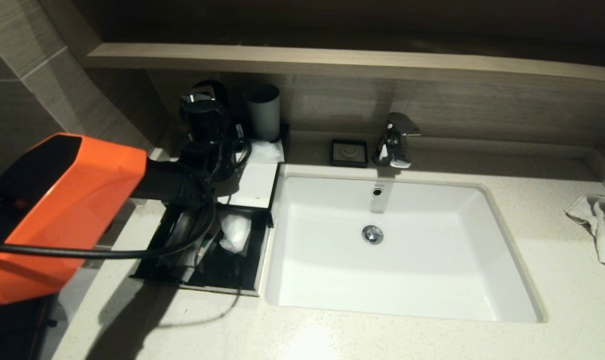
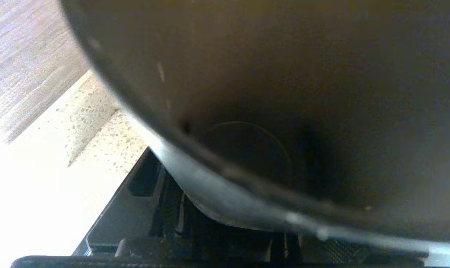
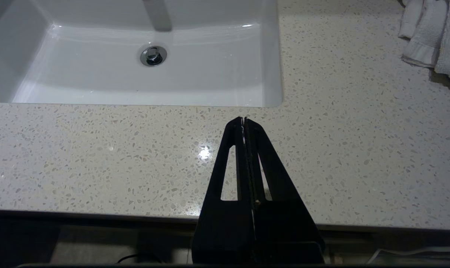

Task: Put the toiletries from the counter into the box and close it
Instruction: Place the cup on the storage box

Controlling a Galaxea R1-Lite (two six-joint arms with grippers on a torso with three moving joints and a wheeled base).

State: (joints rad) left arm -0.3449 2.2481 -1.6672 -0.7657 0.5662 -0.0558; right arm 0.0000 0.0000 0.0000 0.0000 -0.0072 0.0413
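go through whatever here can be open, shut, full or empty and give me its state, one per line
box drawer: slid out, open
toiletries: lying in the open drawer
sink basin: empty, no water seen
faucet: no water running
towel: crumpled on the counter
grey cup: upright at the back of the box
left gripper: at the back of the box by the cups
right gripper: shut, empty, over the counter's front edge

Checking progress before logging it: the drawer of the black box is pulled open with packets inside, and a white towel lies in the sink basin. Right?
Not quite. The head view shows the towel lying on the counter right of the sink basin, not in it. The box drawer is open with packets inside.
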